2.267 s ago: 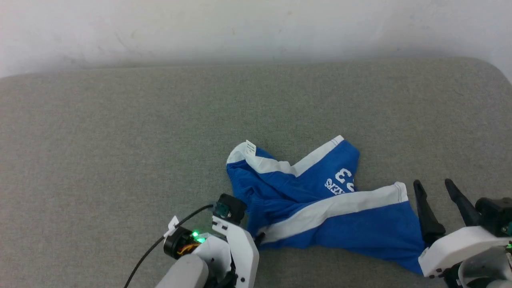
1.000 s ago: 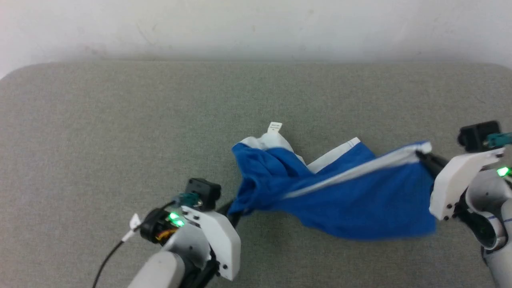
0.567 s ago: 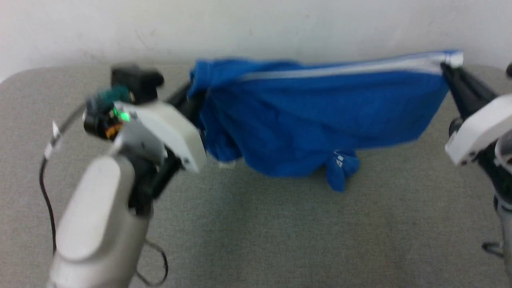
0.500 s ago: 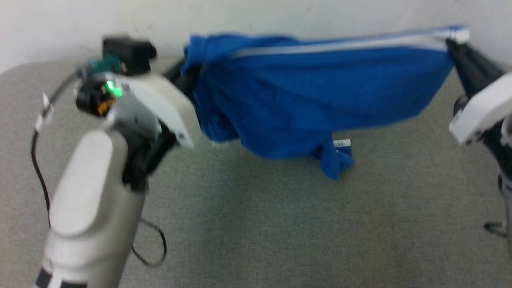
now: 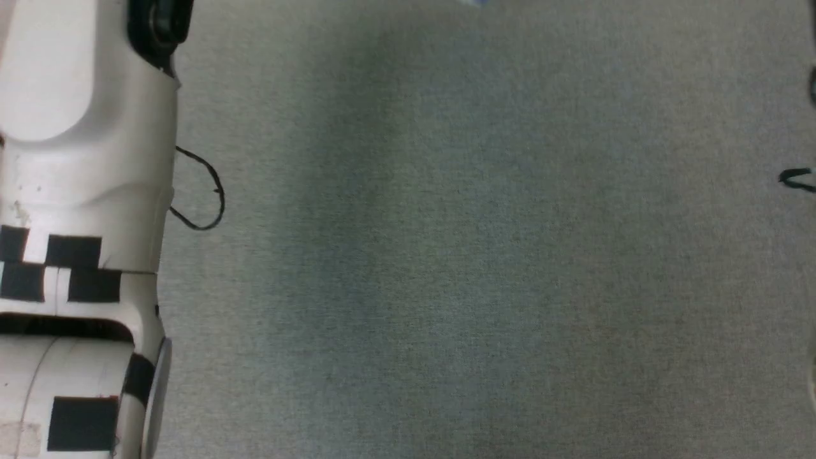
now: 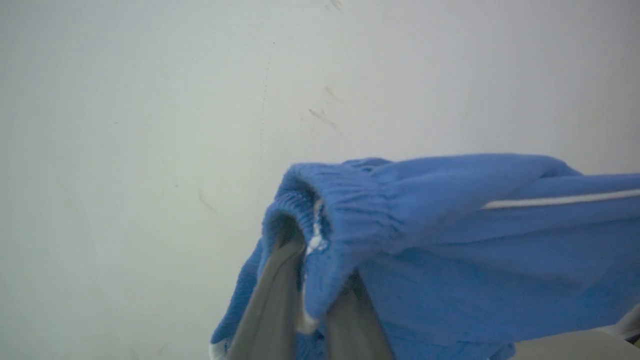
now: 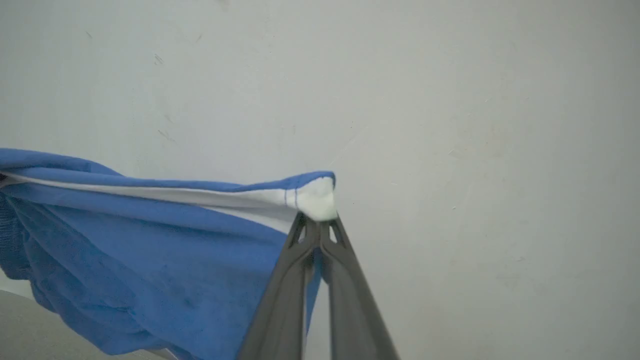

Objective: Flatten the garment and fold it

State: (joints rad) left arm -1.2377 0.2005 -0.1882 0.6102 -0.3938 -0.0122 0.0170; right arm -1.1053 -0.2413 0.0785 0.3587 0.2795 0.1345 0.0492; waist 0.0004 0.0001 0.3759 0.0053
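The garment (image 6: 450, 250), royal-blue shorts with a white stripe, hangs in the air in front of a pale wall. In the left wrist view my left gripper (image 6: 315, 250) is shut on its gathered elastic waistband, the blue cloth draped over both grey fingers. In the right wrist view my right gripper (image 7: 317, 222) is shut on a white-striped corner of the garment (image 7: 150, 250), which stretches away to the left and sags below. In the head view only my pale left forearm (image 5: 76, 191) rises along the left edge.
The grey fabric surface (image 5: 478, 255) spreads below in the head view, with a soft shadow across its middle. A black cable loop (image 5: 204, 191) hangs beside the left forearm. The pale scuffed wall (image 7: 475, 125) stands close behind the lifted cloth.
Both arms have kept rising with the garment stretched between them, and it has left the top of the head view. Both grippers have closed on the garment.
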